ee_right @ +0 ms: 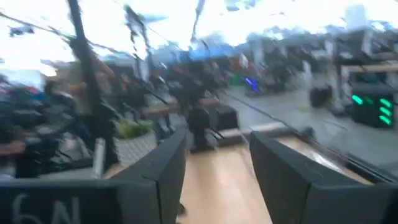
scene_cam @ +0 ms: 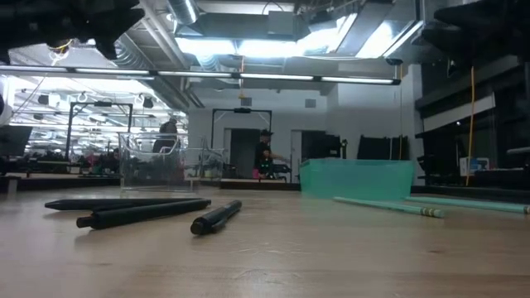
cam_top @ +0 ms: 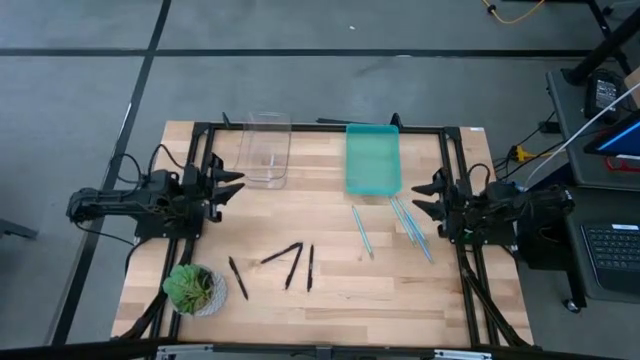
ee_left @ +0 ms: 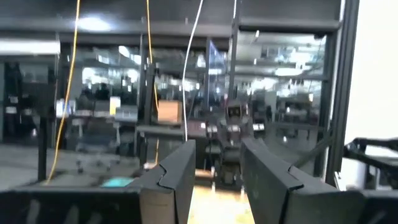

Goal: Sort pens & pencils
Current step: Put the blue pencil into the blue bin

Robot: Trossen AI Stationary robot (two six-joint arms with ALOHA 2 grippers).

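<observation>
My left gripper (cam_top: 232, 187) and right gripper (cam_top: 424, 197) both wait spread and empty at the table's (cam_top: 330, 290) side edges. The black sticks (cam_top: 285, 265) lie loose near the front, closer to my left arm, mostly pointing front-to-back. The light blue sticks (cam_top: 400, 225) lie just beside the right gripper — slanted, below the teal tray (cam_top: 372, 160). A clear bin (cam_top: 264, 150) sits beside that tray.

Wood-plank table (cam_top: 340, 285); clear plastic bin (cam_top: 265, 150); translucent teal plastic tray (cam_top: 372, 160).
</observation>
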